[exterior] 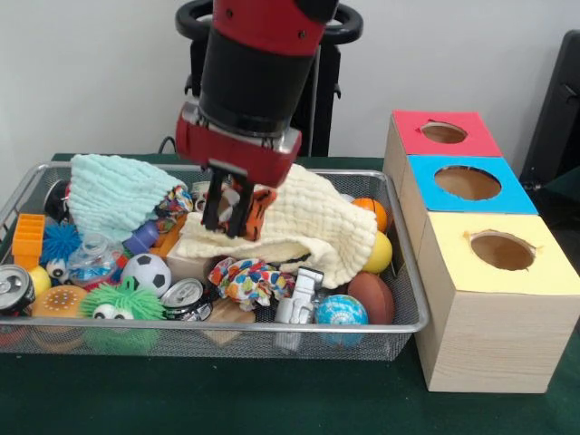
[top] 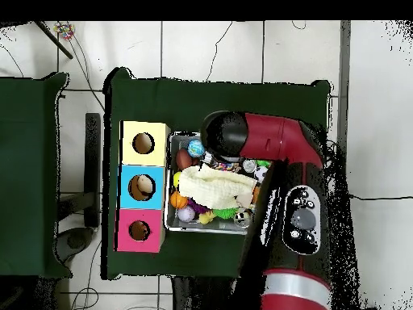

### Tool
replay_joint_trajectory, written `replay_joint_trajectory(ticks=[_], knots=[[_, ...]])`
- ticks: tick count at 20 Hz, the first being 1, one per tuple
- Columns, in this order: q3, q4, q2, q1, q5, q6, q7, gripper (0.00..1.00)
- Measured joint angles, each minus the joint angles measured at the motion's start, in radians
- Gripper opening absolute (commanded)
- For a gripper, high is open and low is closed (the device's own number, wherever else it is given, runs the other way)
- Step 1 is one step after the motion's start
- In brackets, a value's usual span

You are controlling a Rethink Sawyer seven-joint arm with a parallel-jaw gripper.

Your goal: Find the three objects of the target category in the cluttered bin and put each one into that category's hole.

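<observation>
Clutter fills the wire mesh bin [exterior: 399, 317] on the green worktop [exterior: 272, 399], and the tool [exterior: 228, 217] hangs low over its middle, its two dark fingers [exterior: 210, 210] pointing down with a narrow gap between them. Just behind those fingers sits an orange striped soft toy [exterior: 260, 207]; whether the fingers pinch it or only stand in front of it I cannot tell. A cream waffle cloth [exterior: 313, 222] lies under and to the right of the tool, draped over other things. To the left, a pale mint cloth [exterior: 113, 190] is heaped at the far left part of the bin, with a purple piece [exterior: 142, 237] peeping out below it. Nearer the front lie a small soccer ball [exterior: 146, 272], a drink can [exterior: 185, 296], a knotted multicoloured rag toy [exterior: 246, 279], a grey toy robot [exterior: 299, 297], a blue patterned ball [exterior: 341, 312] and a brown football [exterior: 372, 294]. A green fuzzy ball with eyes [exterior: 122, 304], a toy burger [exterior: 59, 304] and a second can [exterior: 15, 288] sit at the near left. A yellow ball [exterior: 381, 254] and an orange ball [exterior: 372, 210] rest by the right wall. Right of the bin stands a wooden box with three holes: red top [exterior: 444, 132] farthest, blue top [exterior: 468, 183] in the middle, yellow top [exterior: 501, 251] nearest. From overhead, the red arm [top: 278, 145] covers much of the bin [top: 171, 182].
</observation>
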Motion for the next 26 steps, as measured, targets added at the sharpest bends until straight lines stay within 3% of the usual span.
replay_joint_trajectory(ticks=[6, 10, 12, 13, 22, 26], knots=[[-0.006, 0.106, -0.11, 0.0, 0.005, -0.001, 0.0, 0.0], [-0.006, 0.239, -0.199, 0.0, 0.021, -0.044, 0.0, 0.0], [-0.006, 0.267, -0.213, 0.0, 0.024, -0.06, 0.0, 0.0], [-0.006, 0.33, -0.242, 0.0, 0.03, -0.101, 0.0, 0.0], [0.004, 0.577, -0.336, 0.006, 0.058, -0.24, 0.0, 0.0], [0.001, 0.674, -0.367, 0.055, 0.068, -0.277, 0.0, 0.0]])
